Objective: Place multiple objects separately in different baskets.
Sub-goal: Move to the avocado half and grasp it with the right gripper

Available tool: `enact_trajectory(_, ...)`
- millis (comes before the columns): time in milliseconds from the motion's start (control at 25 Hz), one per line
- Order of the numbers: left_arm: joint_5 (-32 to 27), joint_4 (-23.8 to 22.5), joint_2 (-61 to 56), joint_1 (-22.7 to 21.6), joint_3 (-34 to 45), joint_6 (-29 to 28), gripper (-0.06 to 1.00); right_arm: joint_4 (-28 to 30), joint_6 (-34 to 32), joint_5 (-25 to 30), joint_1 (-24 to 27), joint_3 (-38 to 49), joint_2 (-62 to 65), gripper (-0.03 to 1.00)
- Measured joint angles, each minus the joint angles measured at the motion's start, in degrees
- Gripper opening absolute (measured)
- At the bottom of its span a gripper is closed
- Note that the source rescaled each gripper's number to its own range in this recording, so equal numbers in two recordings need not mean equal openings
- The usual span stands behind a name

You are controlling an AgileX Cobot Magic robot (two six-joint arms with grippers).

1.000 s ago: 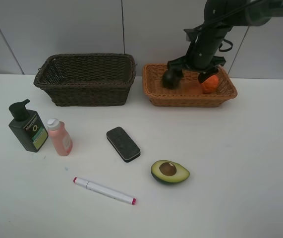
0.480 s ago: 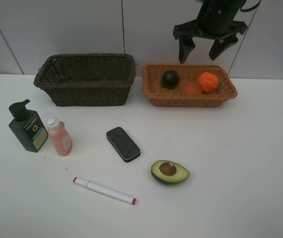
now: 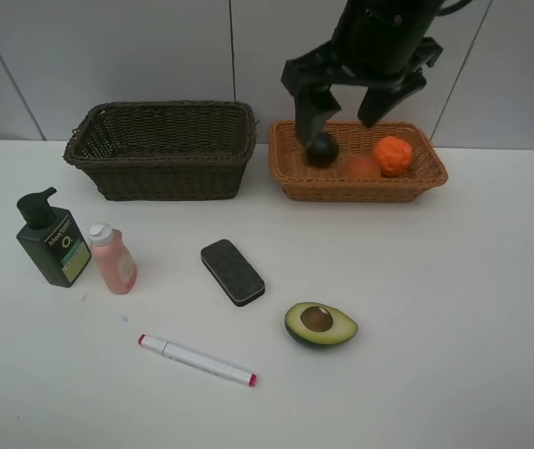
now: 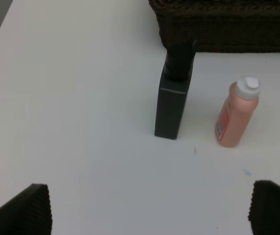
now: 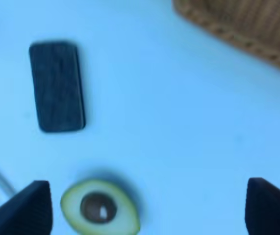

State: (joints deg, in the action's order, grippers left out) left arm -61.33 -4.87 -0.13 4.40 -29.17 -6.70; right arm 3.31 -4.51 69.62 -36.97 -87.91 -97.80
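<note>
Tan wicker basket [image 3: 360,190] holds mangosteen [image 3: 321,150], peach [image 3: 361,166] and orange [image 3: 393,155], close beneath the right jaws. These stand spread and empty, with the arm [image 3: 379,37] raised and angled downward. The halved avocado [image 5: 100,208] lies on the tabletop [image 3: 454,309] ahead, between them. Risk: an off-centre pinch could slip off its rounded skin. The left jaws are likewise spread and empty.

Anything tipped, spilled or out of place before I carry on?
Nothing stands out. Pump bottle and pink bottle stand upright; eraser, marker and avocado lie apart. Only a tiny bluish speck beside the pink bottle.
</note>
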Motion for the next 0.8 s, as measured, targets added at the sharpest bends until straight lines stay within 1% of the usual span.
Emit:
enact_trajectory(200, 0.0, 0.0, 0.0, 0.0, 0.0, 0.0, 1.00, -0.1, 5.0, 0.5, -4.4, 11.8, 4.9, 0.94)
enact_trajectory(320, 0.0, 0.0, 0.0, 0.0, 0.0, 0.0, 1.00, -0.1, 7.0, 0.6, -6.1, 15.8, 5.7, 0.94)
enact_trajectory(440, 0.0, 0.0, 0.0, 0.0, 0.0, 0.0, 1.00, -0.1, 11.7, 0.6, -7.6, 19.5, 5.9, 0.94)
enact_trajectory(520, 0.0, 0.0, 0.0, 0.0, 0.0, 0.0, 1.00, -0.3, 15.7, 0.5, -7.9, 21.9, 5.9, 0.94)
enact_trajectory(600, 0.0, 0.0, 0.0, 0.0, 0.0, 0.0, 1.00, -0.7, 22.3, 0.2, -7.9, 24.3, 5.9, 0.94)
enact_trajectory(720, 0.0, 0.0, 0.0, 0.0, 0.0, 0.0, 1.00, -2.4, 32.6, -3.1, -7.9, 27.3, 5.9, 0.94)
enact_trajectory(800, 0.0, 0.0, 0.0, 0.0, 0.0, 0.0, 1.00, -2.9, 37.5, -6.9, -7.9, 28.9, 5.9, 0.94)
